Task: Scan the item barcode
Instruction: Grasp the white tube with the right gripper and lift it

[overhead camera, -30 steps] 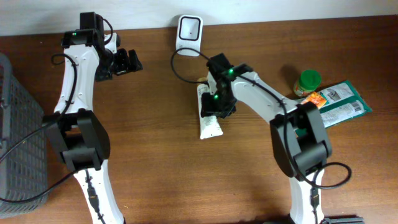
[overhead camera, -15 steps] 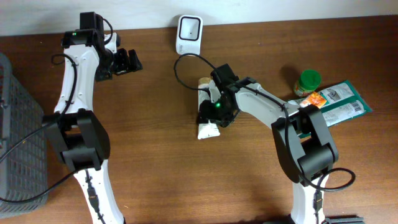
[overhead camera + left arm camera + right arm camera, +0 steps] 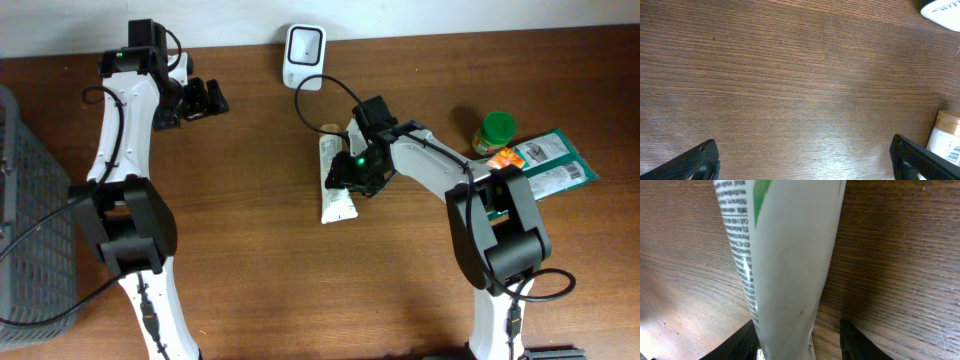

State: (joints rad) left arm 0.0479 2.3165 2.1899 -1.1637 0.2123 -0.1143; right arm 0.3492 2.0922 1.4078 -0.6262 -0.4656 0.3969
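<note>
The item is a white tube (image 3: 337, 205) with a tan cap, lying flat on the wooden table below the white barcode scanner (image 3: 304, 55). My right gripper (image 3: 352, 175) is down over the tube's middle. In the right wrist view the tube (image 3: 785, 255) runs between the fingers of the right gripper (image 3: 802, 340). The left finger (image 3: 747, 340) touches it and a gap of bare wood separates it from the right finger (image 3: 855, 340). My left gripper (image 3: 205, 100) hovers wide open at the far left, with only table between the fingers of the left gripper (image 3: 805, 160).
A green-lidded jar (image 3: 494, 133) and flat green packets (image 3: 545, 165) lie at the right. A grey wire basket (image 3: 30, 220) stands at the left edge. The tube's cap end (image 3: 945, 140) and the scanner's edge (image 3: 942, 7) show in the left wrist view.
My right wrist has swung rightward while its fingers stayed over the tube. The tube shifted slightly on the table. The left arm has not moved.
</note>
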